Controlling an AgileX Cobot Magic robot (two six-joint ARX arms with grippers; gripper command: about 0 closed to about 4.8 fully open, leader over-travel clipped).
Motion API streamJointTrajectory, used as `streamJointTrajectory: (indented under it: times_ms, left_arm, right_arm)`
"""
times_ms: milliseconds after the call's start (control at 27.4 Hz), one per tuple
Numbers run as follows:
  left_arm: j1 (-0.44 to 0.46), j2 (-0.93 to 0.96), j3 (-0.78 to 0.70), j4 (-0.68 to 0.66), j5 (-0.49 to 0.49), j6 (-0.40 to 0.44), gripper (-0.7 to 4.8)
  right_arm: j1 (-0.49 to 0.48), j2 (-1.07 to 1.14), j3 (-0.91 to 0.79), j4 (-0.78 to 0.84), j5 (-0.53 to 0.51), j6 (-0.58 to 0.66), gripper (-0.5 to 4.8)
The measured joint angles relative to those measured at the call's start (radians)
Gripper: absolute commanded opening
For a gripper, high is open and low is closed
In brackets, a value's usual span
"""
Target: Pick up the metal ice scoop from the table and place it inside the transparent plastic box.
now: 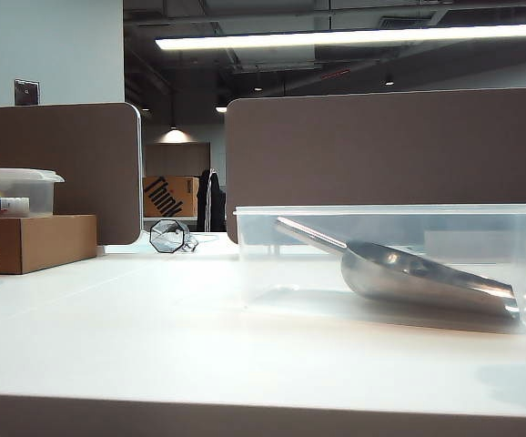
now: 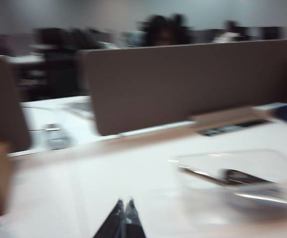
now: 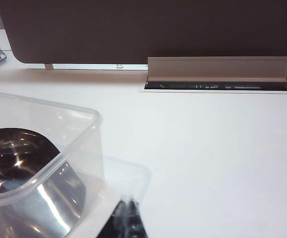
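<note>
Far left of the exterior shot there's a cardboard box [image 1: 34, 242] with a small lidded container [image 1: 15, 191] on top. The table [image 1: 154, 328] runs across, and at the right sits the transparent plastic box [image 1: 390, 259] with the metal ice scoop [image 1: 418, 273] inside, handle tilted up-left. Left gripper [image 2: 124, 204] is clamped together, empty, off the table. Right gripper [image 3: 128, 204] looks pinched closed too, holding nothing, right beside the box.

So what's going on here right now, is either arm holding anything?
Neither. The metal ice scoop already lies inside the transparent plastic box on the table, bowl down, handle leaning up toward the rim. The left gripper is shut and empty, off to the side of the box. The right gripper is also shut and empty, close beside the box's corner.
</note>
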Motion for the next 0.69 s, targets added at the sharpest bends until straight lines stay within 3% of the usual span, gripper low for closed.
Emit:
streamJointTrajectory:
  times_ms: [146,256,402,475,548,695]
  left_arm:
    - [0.244,0.001,-0.204,0.146,-0.011,0.011,-0.05]
    - [0.419,0.006,-0.338,0.222,0.110,-0.036,-0.05]
    - [0.675,0.003,-0.479,0.378,0.377,-0.117,-0.05]
    - [0.761,0.003,-0.525,0.424,0.446,-0.148,-0.05]
    - [0.821,0.003,-0.557,0.445,0.453,-0.176,-0.05]
    - [0.866,0.002,-0.596,0.462,0.450,-0.186,-0.05]
  right_arm:
    - [0.000,0.000,0.000,0.000,0.000,0.000,-0.01]
    - [0.000,0.000,0.000,0.000,0.000,0.000,-0.01]
    - [0.000,0.000,0.000,0.000,0.000,0.000,-0.01]
    - [0.000,0.000,0.000,0.000,0.000,0.000,-0.01]
    - [0.000,0.000,0.000,0.000,0.000,0.000,-0.01]
    - [0.000,0.000,0.000,0.000,0.000,0.000,-0.01]
